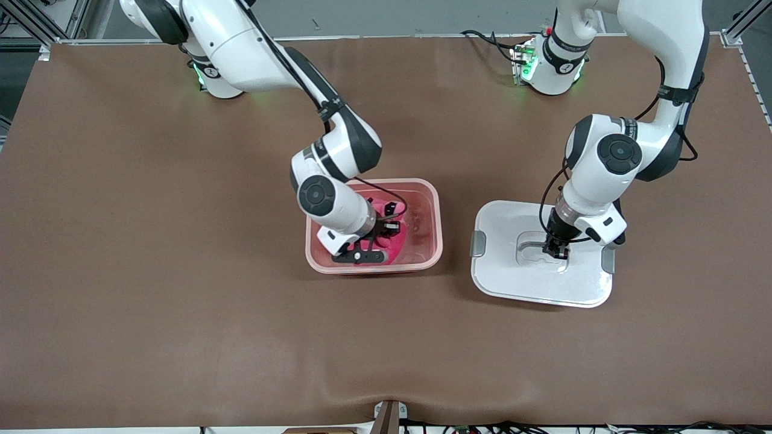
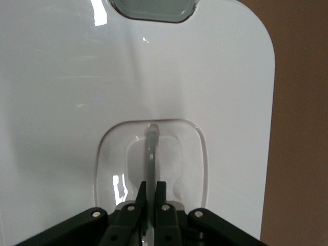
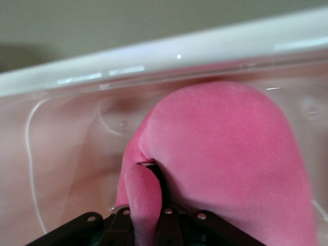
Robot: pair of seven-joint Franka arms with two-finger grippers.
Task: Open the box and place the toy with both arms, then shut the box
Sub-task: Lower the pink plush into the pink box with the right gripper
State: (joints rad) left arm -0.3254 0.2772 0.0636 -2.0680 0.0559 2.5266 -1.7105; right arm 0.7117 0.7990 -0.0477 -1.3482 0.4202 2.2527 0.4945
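Two containers' worth of parts lie before us in the front view: the open pink tub of the box (image 1: pixel 429 217) sits mid-desk (image 1: pixel 181 313), and its white lid (image 1: pixel 531 277) is held up above the desk beside it, toward the left arm's end, apart from the tub. Inside the tub we see the pink plush toy (image 1: pixel 395 238), with the right pincer (image 1: pixel 377 232) lowered into the tub on it; the left pincer (image 1: pixel 555 252) is at the clear recessed handle (image 1: pixel 537 248) in the lid's centre. In the left wrist view we find the left pincer (image 2: pixel 151 197) clenched on the thin upright bar of the handle (image 2: pixel 151 148), with a grey side clip (image 2: pixel 154 10) showing at the lid's (image 2: pixel 66 102) edge. We judge the lid stiff, light and smooth, so that slim bar is the sensible hold, though a one-point pinch may let it swing or tilt when lifted. In the right wrist view the right pincer (image 3: pixel 148 210) is clenched on a fold of the toy (image 3: pixel 225 154), which rests low in the tub against its translucent wall (image 3: pixel 72 154). We judge the plush soft, light and squashy, safe to nip by a fold anywhere. The tub holds nothing else that we can see, so we reckon the toy is placed and only its release and the lidding remain.
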